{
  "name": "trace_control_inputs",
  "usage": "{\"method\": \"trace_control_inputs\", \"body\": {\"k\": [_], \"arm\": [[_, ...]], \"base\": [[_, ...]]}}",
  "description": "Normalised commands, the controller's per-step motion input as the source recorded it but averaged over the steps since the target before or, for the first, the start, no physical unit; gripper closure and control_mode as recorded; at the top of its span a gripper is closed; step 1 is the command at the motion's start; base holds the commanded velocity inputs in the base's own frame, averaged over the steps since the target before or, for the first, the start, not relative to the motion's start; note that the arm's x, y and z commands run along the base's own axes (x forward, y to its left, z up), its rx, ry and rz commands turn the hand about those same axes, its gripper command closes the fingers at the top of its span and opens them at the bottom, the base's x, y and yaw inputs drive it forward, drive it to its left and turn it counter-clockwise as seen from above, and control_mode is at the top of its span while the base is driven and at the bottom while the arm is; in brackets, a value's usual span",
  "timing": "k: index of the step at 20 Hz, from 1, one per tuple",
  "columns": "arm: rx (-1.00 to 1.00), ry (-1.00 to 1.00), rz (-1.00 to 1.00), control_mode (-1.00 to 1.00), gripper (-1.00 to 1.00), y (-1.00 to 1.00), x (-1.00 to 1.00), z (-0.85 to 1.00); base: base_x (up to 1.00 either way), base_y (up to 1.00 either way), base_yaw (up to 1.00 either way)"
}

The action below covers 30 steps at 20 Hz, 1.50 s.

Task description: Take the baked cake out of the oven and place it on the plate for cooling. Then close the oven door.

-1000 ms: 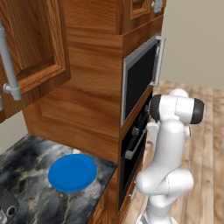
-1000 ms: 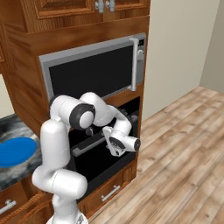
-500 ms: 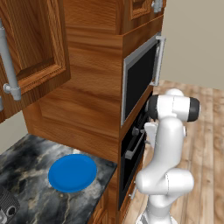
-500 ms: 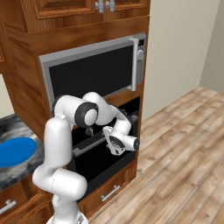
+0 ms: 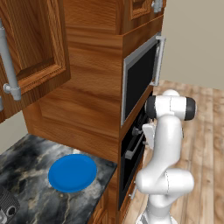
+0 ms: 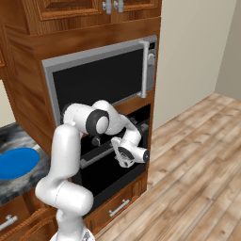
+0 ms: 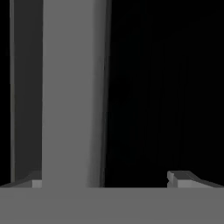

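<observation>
The oven (image 6: 106, 176) is the black unit under the microwave, and its door (image 5: 130, 168) stands upright. The cake is hidden. My gripper (image 6: 116, 151) is right at the door's silver bar handle (image 6: 94, 157), also seen as handle (image 5: 136, 145) from the left. In the hand view the grey handle (image 7: 72, 96) runs up between my open fingertips (image 7: 179, 178), close to the left one, with nothing clamped. The gripper (image 7: 107, 179) faces the dark door glass. The blue plate (image 5: 72, 172) lies bare on the dark stone counter; it appears as plate (image 6: 14, 162) at the left edge.
The silver-framed microwave (image 6: 99, 77) with a vertical handle sits just above the oven. A wooden drawer (image 6: 115, 207) is below the oven. The marble counter (image 5: 26, 197) lies to the left and wood floor (image 6: 197, 164) to the right. Wooden cabinets hang overhead.
The arm has edged slightly closer to the oven door. The plate and the door have not moved.
</observation>
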Motion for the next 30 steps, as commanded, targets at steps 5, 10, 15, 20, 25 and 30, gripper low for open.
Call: {"method": "trace_control_inputs", "body": {"k": [5,10,15,20,25,30], "arm": [[0.0,0.0,0.0,-1.0,-1.0,0.0,0.15,-0.16],[0.0,0.0,0.0,-1.0,-1.0,0.0,0.13,-0.18],[0.0,0.0,0.0,-1.0,1.0,0.0,0.06,-0.19],[0.0,0.0,0.0,-1.0,1.0,0.02,0.05,-0.17],[0.0,0.0,0.0,-1.0,1.0,0.0,0.02,-0.2],[0.0,0.0,0.0,-1.0,1.0,0.0,0.0,-0.23]], "base": [[0.0,0.0,0.0],[0.0,0.0,0.0],[0.0,0.0,0.0],[0.0,0.0,0.0],[0.0,0.0,0.0],[0.0,0.0,0.0]]}}
